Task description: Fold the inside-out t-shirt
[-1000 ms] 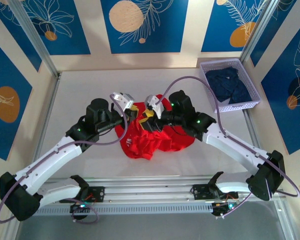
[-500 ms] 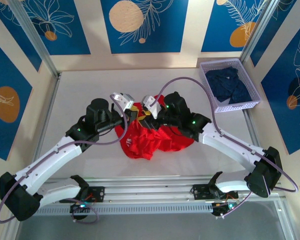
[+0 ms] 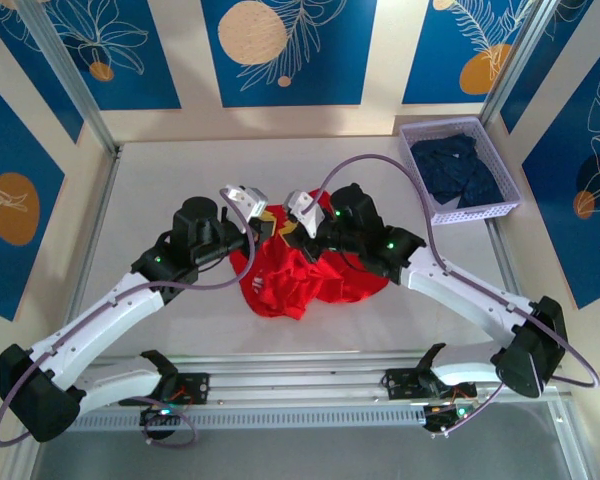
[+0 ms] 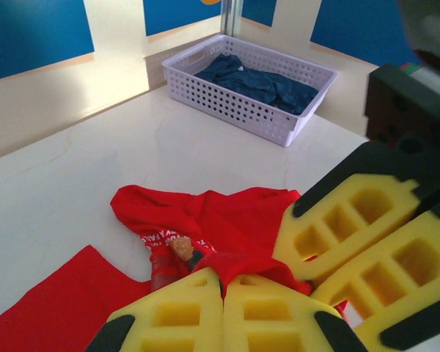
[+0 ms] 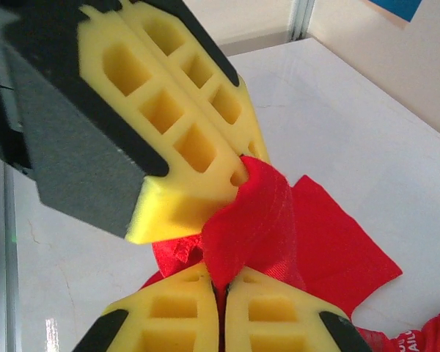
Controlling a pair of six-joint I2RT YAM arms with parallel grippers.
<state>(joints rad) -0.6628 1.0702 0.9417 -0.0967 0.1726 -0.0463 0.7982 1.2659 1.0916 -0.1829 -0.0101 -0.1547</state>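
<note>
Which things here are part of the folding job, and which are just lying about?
In the job:
- red t-shirt, bunched up
- left gripper and right gripper, both shut on it

Lying about:
- plastic basket
- dark navy clothing inside it

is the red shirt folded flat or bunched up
Bunched up: the shirt lies in a crumpled heap, with a raised fold pinched by the left pincer and right pincer.

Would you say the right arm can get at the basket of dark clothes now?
Probably not freely: the table toward the basket looks open, but the right gripper is shut on the t-shirt and would drag it.
</note>
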